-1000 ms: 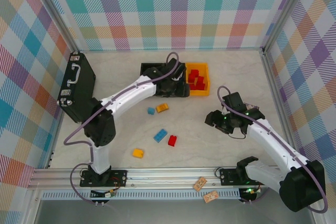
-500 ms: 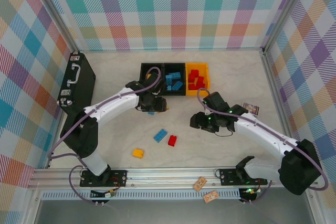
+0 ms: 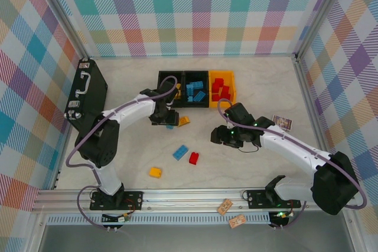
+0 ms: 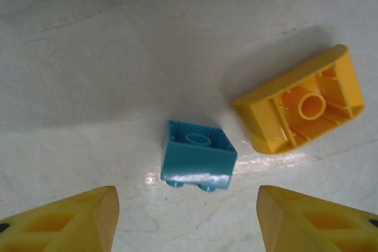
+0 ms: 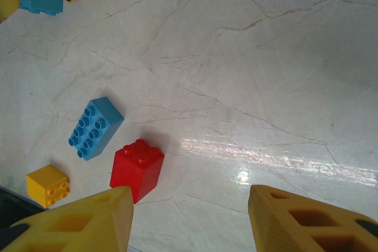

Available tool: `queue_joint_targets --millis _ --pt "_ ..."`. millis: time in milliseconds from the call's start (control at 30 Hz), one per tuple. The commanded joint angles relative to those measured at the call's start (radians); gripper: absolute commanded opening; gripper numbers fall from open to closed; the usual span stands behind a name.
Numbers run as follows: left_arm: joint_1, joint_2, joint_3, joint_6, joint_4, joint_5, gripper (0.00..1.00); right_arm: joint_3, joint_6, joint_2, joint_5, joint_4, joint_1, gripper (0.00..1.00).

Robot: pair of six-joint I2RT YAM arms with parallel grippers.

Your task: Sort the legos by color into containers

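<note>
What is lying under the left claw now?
Under the open left claw lies a small blue brick on the table, and a yellow brick beside it shows its hollow side. In the top view the left arm partly covers the blue brick.

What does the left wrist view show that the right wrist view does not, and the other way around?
Left wrist: the open left gripper. Right wrist: the open right gripper, a long blue brick, a red brick, a small yellow brick. Both: the pale table, an overturned yellow brick, probably the small blue brick.
</note>
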Motion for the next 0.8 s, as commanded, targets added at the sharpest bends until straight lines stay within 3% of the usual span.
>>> queue_joint_targets --millis 0,233,400,767 --pt "0.004 0.036 0.035 0.036 -0.012 0.017 0.63 0.030 0.010 0.012 0.011 -0.001 0.005 0.54" --pt "0.005 0.097 0.044 0.044 -0.001 0.007 0.60 0.045 -0.002 0.036 0.014 -0.015 0.005 0.54" --pt "0.005 0.106 0.047 0.046 -0.001 0.000 0.40 0.056 -0.007 0.046 0.011 -0.023 0.006 0.54" --pt "0.004 0.051 0.034 0.032 -0.026 -0.003 0.33 0.038 -0.001 0.024 0.018 -0.023 0.005 0.54"
